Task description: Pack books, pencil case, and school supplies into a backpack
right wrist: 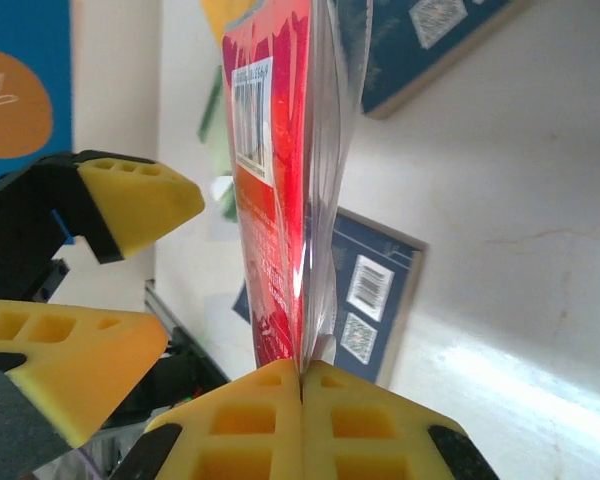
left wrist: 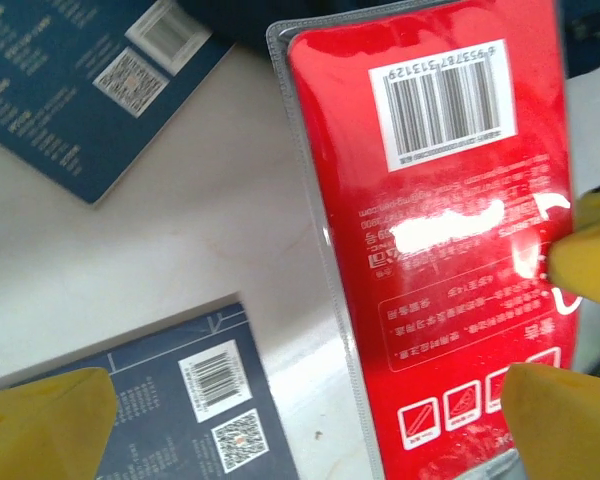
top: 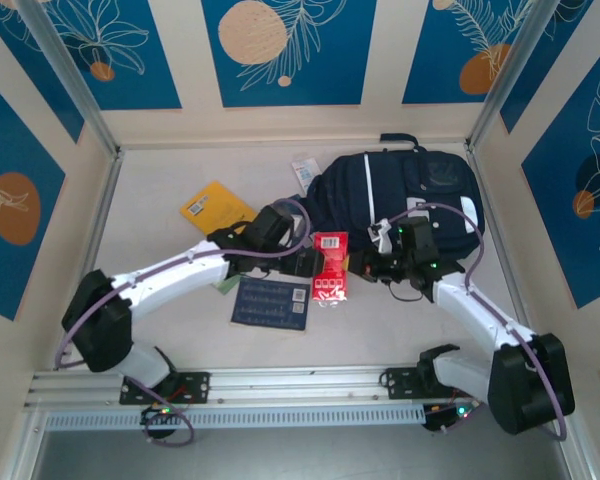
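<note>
The right gripper (right wrist: 302,400) sits closest, at the bottom of its wrist view, its yellow pads pressed together on the lower edge of the red packet (right wrist: 275,180). It holds the packet upright and off the table, probably to hand the thin packet over to the open left gripper. The left gripper (right wrist: 110,270) stands wide apart at the left of that frame, apparently clear of the packet, so only 1 arm carries it. In the top view the packet hangs at centre, just left of the backpack's lower edge. 2 books lie flat on the table beneath it, 1 navy book (left wrist: 70,90) upper left in the left wrist view and another navy book (left wrist: 180,400) lower left. The yellow book (top: 215,208) lies further left.
</note>
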You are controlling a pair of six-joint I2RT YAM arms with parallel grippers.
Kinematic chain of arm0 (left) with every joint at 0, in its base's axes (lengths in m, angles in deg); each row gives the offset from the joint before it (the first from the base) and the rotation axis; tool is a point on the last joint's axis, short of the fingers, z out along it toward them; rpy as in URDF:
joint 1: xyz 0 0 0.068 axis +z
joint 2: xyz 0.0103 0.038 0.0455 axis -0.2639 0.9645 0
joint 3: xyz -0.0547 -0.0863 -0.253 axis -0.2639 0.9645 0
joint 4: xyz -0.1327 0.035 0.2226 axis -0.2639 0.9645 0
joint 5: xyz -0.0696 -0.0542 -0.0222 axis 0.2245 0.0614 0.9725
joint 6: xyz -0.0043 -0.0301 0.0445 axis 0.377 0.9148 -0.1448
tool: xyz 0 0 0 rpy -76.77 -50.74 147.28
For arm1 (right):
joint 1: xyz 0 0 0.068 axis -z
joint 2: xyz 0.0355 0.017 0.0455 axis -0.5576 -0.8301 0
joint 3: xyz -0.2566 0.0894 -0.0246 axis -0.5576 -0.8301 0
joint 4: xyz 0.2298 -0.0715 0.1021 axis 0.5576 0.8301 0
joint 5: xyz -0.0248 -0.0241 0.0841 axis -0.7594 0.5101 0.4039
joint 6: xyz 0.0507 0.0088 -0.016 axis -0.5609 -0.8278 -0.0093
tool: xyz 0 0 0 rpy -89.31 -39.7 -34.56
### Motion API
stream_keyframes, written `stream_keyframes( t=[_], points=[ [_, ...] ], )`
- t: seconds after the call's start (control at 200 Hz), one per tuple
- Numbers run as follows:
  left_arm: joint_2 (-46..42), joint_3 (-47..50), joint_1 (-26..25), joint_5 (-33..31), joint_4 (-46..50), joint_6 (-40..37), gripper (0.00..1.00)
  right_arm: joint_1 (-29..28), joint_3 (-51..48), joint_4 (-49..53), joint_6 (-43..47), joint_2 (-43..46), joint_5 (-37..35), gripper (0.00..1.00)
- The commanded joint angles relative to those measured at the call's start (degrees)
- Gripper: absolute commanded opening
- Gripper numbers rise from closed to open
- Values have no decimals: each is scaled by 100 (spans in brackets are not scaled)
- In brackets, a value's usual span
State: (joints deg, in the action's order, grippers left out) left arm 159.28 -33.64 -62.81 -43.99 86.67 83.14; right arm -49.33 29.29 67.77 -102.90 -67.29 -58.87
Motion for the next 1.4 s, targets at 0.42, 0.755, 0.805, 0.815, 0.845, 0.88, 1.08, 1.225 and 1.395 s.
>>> stream_keyframes(
  t=[0.42,0.755,0.805,0.815,0.845,0.88,1.08,1.225,1.395],
  points=[
    [-663,278,158,1954,-950,-18,78,103,-545,-1660,-1175,855,1695,0],
    [-707,441,160,2544,-1528,140,34,96,-468,-1456,-1074,993,1512,0],
    [-711,430,162,2546,-1539,141,29,95,-425,-1360,-1018,1002,1439,0],
    [-710,435,167,2539,-1533,140,28,94,-418,-1332,-1002,1002,1420,0],
    [-731,424,166,2532,-1523,131,25,98,-387,-1246,-959,1014,1362,0],
    [-749,418,173,2522,-1501,103,21,94,-336,-1130,-887,1014,1267,0],
    [-969,176,455,2342,-746,-317,0,89,478,375,120,960,-57,32],
    [-1295,-27,826,1913,11,-558,0,180,1492,1447,491,372,-1673,42],
    [-1668,-107,1093,1344,451,-765,0,409,2424,1851,764,-812,-2711,43]
  ],
)
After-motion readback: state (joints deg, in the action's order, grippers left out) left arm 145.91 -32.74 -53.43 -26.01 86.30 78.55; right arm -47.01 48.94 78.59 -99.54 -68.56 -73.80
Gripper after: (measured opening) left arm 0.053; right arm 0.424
